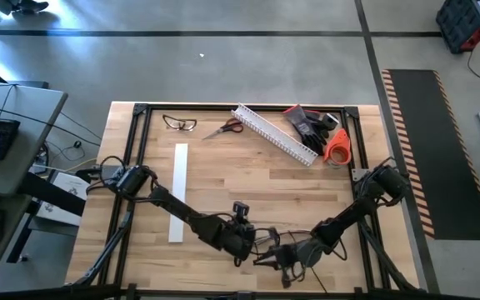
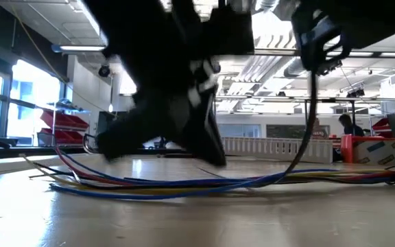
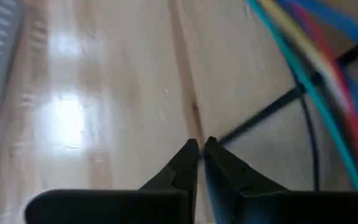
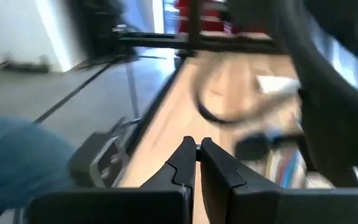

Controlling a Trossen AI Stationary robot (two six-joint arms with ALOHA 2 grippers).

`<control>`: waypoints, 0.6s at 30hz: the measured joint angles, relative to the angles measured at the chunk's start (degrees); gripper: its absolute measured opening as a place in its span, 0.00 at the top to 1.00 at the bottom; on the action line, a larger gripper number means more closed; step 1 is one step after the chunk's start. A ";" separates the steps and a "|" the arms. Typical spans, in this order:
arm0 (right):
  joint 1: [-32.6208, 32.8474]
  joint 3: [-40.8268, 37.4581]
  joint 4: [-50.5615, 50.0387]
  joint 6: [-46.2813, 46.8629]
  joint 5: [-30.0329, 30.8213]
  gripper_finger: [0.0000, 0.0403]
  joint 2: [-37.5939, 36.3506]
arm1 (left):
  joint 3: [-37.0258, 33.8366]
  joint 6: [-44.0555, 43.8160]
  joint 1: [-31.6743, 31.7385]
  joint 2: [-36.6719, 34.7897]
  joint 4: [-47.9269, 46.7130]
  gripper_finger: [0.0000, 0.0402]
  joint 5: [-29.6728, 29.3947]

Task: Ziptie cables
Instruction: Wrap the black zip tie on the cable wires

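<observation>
The cables (image 2: 184, 184), blue, red, yellow and teal wires, lie limp in a bundle along the table's near part (image 1: 265, 239). In the left wrist view a thin dark ziptie (image 3: 266, 115) crosses the cables (image 3: 328, 74). My left gripper (image 3: 201, 146) hovers just beside them, fingers shut with nothing between them; it is also in the high view (image 1: 247, 247). My right gripper (image 4: 197, 146) is shut on nothing and points almost level past the table's edge; the high view (image 1: 280, 260) shows it on the other side of the bundle. My left gripper has the ziptie's near end (image 3: 225, 137) running up to one fingertip, and I cannot tell whether they touch. Nothing lies between the fingers.
At the table's far side lie a white slotted channel (image 1: 275, 133), scissors (image 1: 226, 127), glasses (image 1: 179, 123), black gloves (image 1: 311, 121) and an orange tape roll (image 1: 337, 146). A white strip (image 1: 178, 192) lies left of centre. The black frame (image 1: 140, 112) rims the table.
</observation>
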 joint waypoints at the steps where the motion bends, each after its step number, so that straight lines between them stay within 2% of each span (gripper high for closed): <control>1: 0.14 0.59 -1.24 1.92 1.44 1.00 0.00 | 0.01 -0.04 -0.20 -1.01 -0.53 0.96 0.00; 4: 0.79 1.33 -2.31 5.59 4.99 1.00 0.00 | 0.18 -0.49 -1.36 -4.00 -2.74 0.91 -0.19; 8: 0.63 1.33 -2.22 9.26 5.72 1.00 0.00 | 0.20 -2.32 -3.53 -7.74 -9.75 0.86 0.61; 11: 0.34 1.33 -2.62 9.48 7.17 1.00 0.00 | -0.13 -6.69 -5.39 -9.41 -8.60 0.84 2.35; 14: -0.06 1.29 -1.16 9.17 7.64 1.00 0.00 | -4.08 -8.05 -7.80 -9.37 3.47 0.83 2.47; 18: -0.24 1.29 0.25 8.93 8.01 1.00 0.39 | -13.75 -9.52 -10.40 -8.52 28.46 0.83 0.07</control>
